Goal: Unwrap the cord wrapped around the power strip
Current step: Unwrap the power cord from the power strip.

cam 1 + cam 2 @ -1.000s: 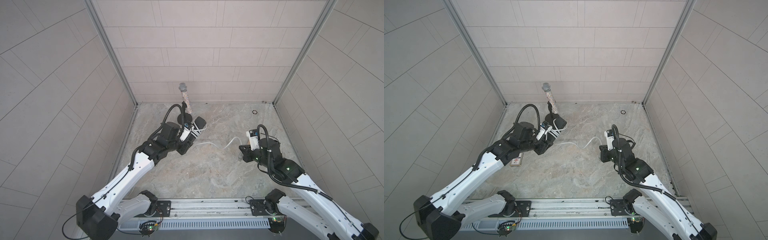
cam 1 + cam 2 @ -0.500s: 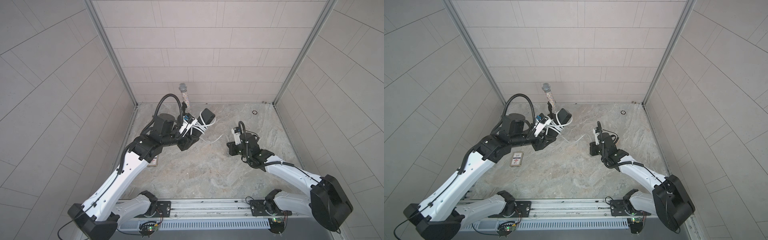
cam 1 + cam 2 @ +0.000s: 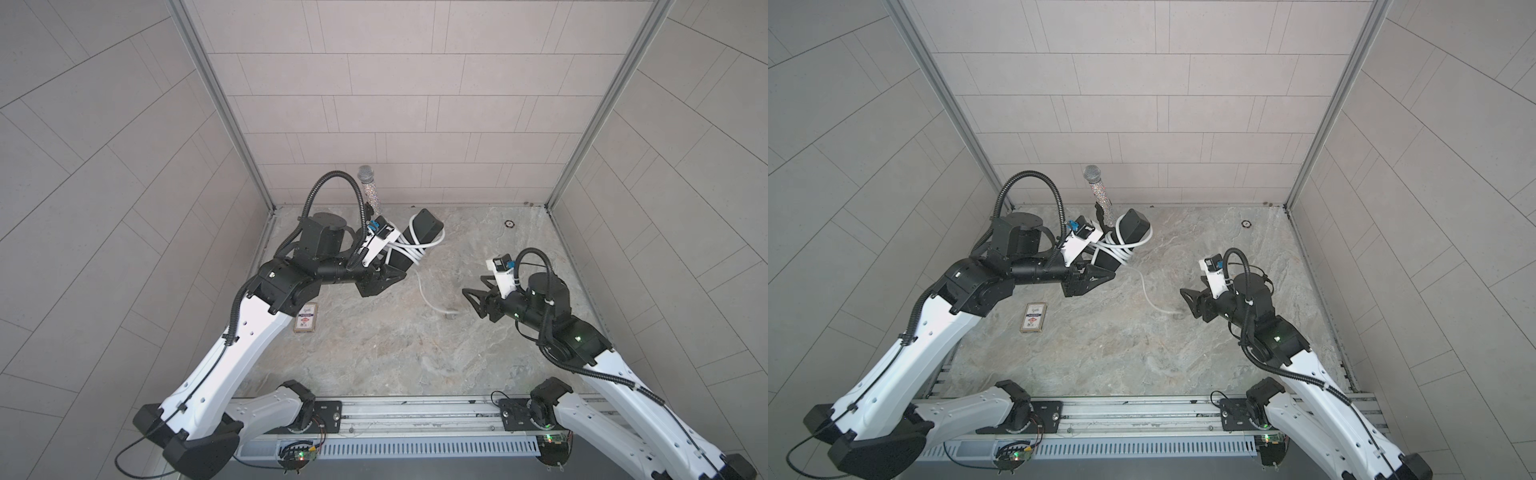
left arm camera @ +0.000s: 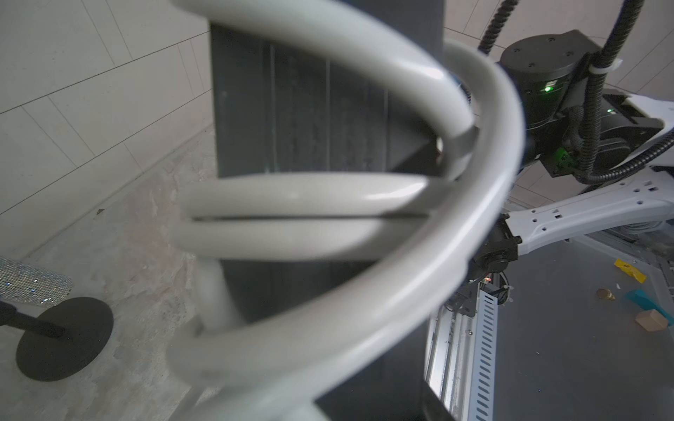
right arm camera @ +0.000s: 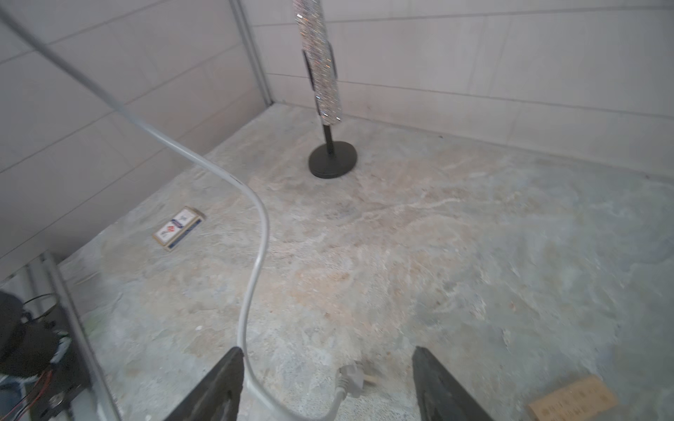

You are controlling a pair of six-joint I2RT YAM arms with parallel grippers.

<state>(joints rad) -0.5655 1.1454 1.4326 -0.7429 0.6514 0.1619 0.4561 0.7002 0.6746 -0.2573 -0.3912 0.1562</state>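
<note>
Black plastic, the power strip is held tilted in the air over the back left part of the floor, and it shows this way in both top views. Its lower end sits in the left gripper, whose jaws are closed narrow on it. Its free end points away from that arm.

Several loops of the white cord are wound round the middle of the bar. In the left wrist view these loops fill the picture, blurred, and lie across the dark body.

A loose length leaves the loops, drops to the floor and curves toward the right arm. It ends in the pale plug, which lies flat on the stone.

The right gripper hangs low there with its jaws spread wide on either side of the plug, holding nothing. The cord runs just beside one finger; whether it touches is hard to say.

A glittery microphone on a round-based stand rises behind the strip, near the back wall. A small card box lies on the floor beside the left arm.
</note>
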